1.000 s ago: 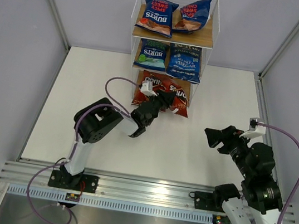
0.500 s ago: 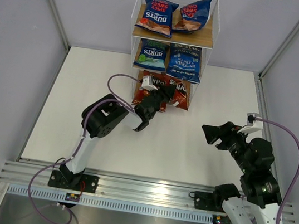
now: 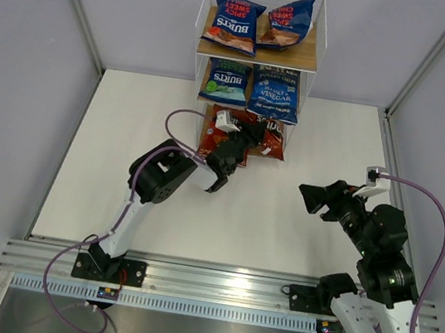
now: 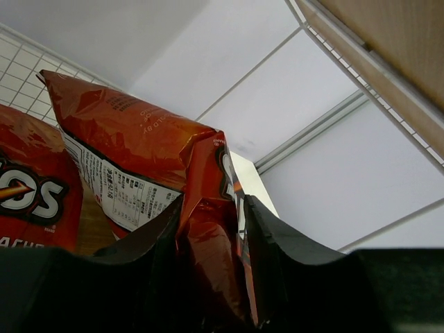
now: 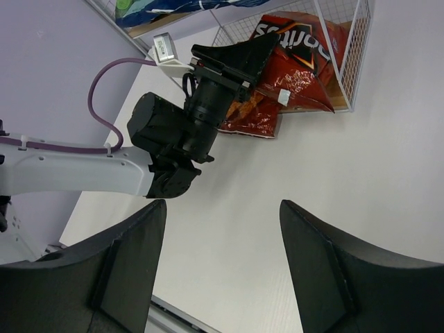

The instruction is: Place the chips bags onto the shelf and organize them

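The shelf (image 3: 302, 58) stands at the far centre. Two dark blue Burts bags (image 3: 234, 23) lie on its top tier. A third Burts bag (image 3: 225, 81) and the Sea Salt & Vinegar bag (image 3: 274, 93) lie on the middle tier. My left gripper (image 3: 248, 134) is shut on a red-orange Doritos bag (image 4: 125, 132) at the mouth of the bottom tier. The second Doritos bag (image 3: 212, 141) lies to its left, half out of the shelf. My right gripper (image 3: 316, 199) is open and empty above the table, right of centre.
Grey walls enclose the white table (image 3: 129, 119) on three sides. The shelf's wire grid (image 4: 14, 52) and the board above (image 4: 395, 35) are close around the left gripper. An aluminium rail (image 3: 205, 281) runs along the near edge.
My left gripper has moved forward towards the shelf, carrying the Doritos bag further into the bottom tier. My right gripper shifted slightly left, then held still.
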Controlling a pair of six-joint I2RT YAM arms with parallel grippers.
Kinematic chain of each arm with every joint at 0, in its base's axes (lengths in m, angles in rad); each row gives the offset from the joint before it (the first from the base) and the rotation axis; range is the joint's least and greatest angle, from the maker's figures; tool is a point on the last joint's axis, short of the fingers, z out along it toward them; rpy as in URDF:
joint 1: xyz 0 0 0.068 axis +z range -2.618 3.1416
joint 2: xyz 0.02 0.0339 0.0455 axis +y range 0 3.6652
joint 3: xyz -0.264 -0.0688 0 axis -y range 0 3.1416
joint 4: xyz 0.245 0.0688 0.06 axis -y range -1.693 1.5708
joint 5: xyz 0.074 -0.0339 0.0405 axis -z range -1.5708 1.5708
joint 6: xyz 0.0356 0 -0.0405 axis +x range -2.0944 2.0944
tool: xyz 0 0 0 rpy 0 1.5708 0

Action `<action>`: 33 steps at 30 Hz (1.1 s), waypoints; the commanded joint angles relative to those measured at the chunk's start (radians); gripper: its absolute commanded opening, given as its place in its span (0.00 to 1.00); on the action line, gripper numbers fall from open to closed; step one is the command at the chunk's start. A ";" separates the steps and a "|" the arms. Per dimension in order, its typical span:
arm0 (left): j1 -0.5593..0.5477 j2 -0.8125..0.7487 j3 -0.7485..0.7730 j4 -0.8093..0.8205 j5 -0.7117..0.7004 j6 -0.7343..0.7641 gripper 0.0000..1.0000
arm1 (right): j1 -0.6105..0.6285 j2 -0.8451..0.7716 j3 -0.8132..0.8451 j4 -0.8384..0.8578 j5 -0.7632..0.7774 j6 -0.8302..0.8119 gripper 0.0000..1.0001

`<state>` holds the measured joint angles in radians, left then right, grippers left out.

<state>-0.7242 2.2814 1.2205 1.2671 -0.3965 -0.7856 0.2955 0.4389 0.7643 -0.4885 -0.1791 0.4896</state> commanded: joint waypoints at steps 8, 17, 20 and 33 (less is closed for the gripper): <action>0.005 0.020 0.093 0.008 -0.140 -0.006 0.42 | 0.005 -0.014 -0.010 0.065 -0.023 -0.011 0.75; 0.006 0.021 0.135 -0.172 -0.200 -0.032 0.39 | 0.005 -0.025 -0.017 0.068 -0.023 -0.010 0.75; 0.002 0.035 0.172 -0.221 -0.196 -0.026 0.38 | 0.005 -0.029 -0.017 0.067 -0.022 -0.011 0.75; -0.018 -0.006 0.157 -0.365 -0.321 -0.032 0.53 | 0.004 -0.042 -0.022 0.068 -0.026 -0.005 0.75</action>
<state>-0.7330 2.3108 1.3647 0.9253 -0.6281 -0.8371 0.2955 0.4095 0.7471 -0.4629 -0.1871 0.4900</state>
